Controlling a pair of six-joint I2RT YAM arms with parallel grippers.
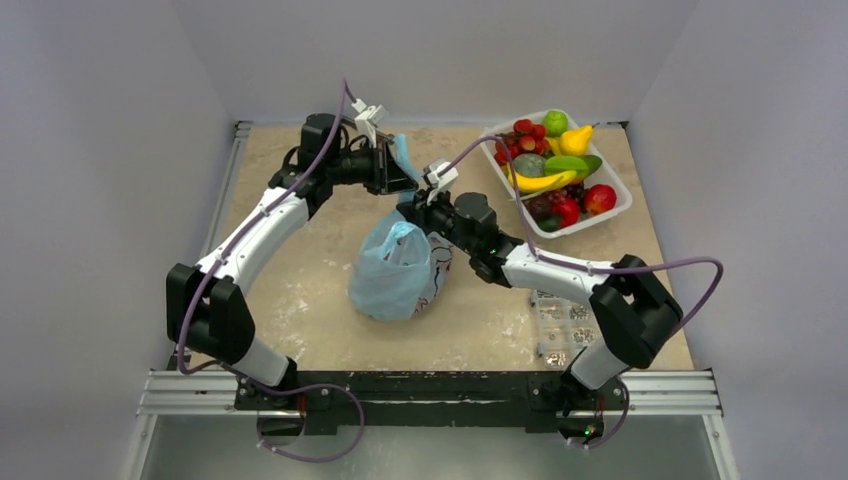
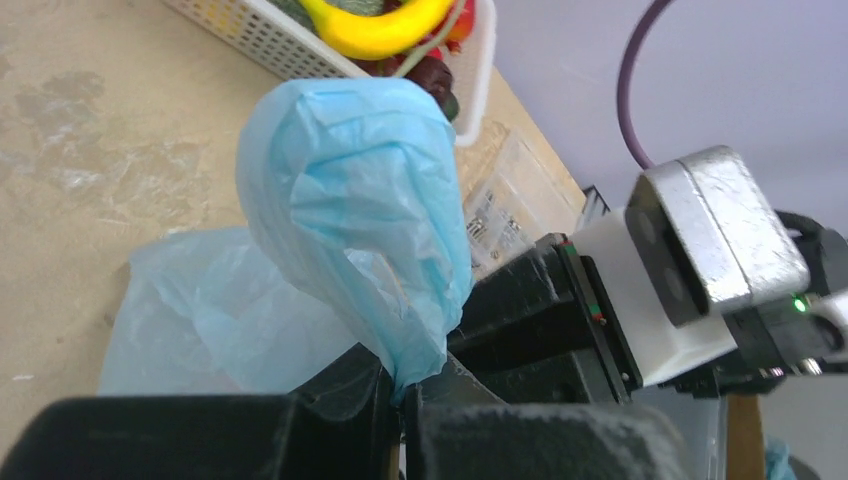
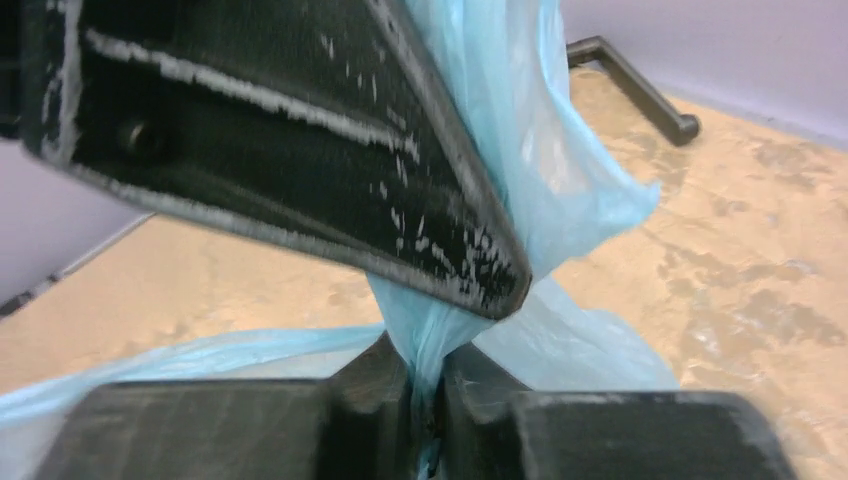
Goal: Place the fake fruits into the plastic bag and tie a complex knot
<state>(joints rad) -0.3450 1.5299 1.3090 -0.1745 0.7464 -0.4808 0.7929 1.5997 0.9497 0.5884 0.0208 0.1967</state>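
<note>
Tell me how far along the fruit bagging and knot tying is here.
Looks done: the plastic bag bulges mid-table, contents unseen. In hand: the left gripper and right gripper each pinch a strip of bag plastic, held raised; no knot shows. Left: many fake fruits lie in the white basket; the knot is not yet tied.

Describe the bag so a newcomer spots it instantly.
Start at the tan table; the bag sits at its centre. It is soft, crinkly and light blue with a white printed patch on one side, unlike the rigid white tray at the far right corner.
</note>
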